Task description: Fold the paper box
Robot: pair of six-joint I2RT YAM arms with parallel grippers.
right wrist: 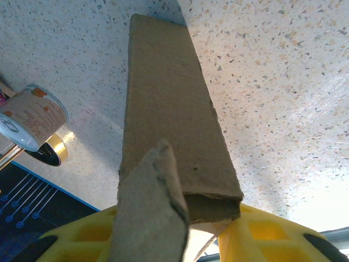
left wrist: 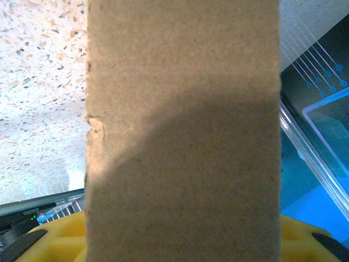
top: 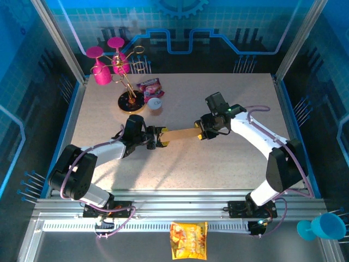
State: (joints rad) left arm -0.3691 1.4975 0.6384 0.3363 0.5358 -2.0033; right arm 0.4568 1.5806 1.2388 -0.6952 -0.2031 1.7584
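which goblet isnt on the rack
The blue goblet, alone in the near right corner; the two pink goblets hang on the rack at far left.

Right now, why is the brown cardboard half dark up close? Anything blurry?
Left wrist view: a curved shadow covers the lower plain brown cardboard box, top brightly lit. Right wrist view: its near flap slightly soft, speckled tabletop sharp. Top external view: glare whitens the tabletop's near side.

No print is legible (label on the can (right wrist: 31,117) blurs).
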